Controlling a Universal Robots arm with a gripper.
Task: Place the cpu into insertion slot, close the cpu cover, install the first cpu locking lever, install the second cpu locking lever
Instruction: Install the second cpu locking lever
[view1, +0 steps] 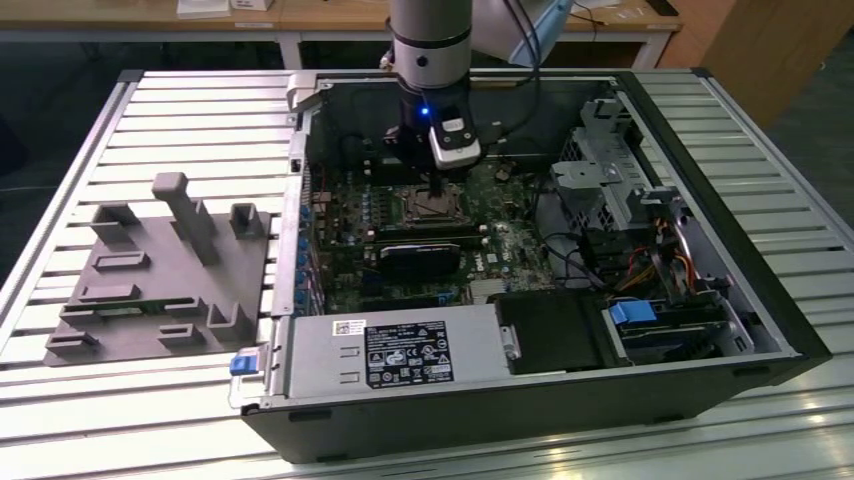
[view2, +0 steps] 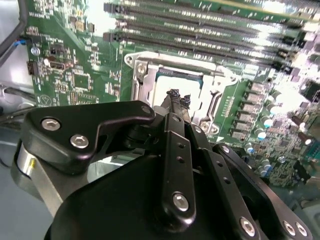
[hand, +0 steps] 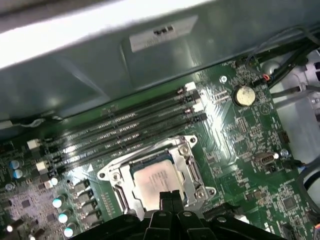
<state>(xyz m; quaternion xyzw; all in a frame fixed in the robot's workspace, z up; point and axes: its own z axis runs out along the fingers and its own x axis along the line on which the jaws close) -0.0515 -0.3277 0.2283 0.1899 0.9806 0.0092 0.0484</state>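
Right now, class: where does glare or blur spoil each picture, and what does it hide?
Exterior view: glare whitens the metal table at the near edge. Second wrist view: blown-out light washes the memory slots near the picture's edges, and the gripper looms dark in front of the chip. First wrist view: a bright band whitens the case wall; the chip reads clearly.

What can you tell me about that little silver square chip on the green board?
The cpu is a flat square chip with a dull silver-grey metal top bearing faint print. It lies level in the insertion slot, framed by the silver cpu cover. The black claw sits right at its edge; whether they touch is unclear.
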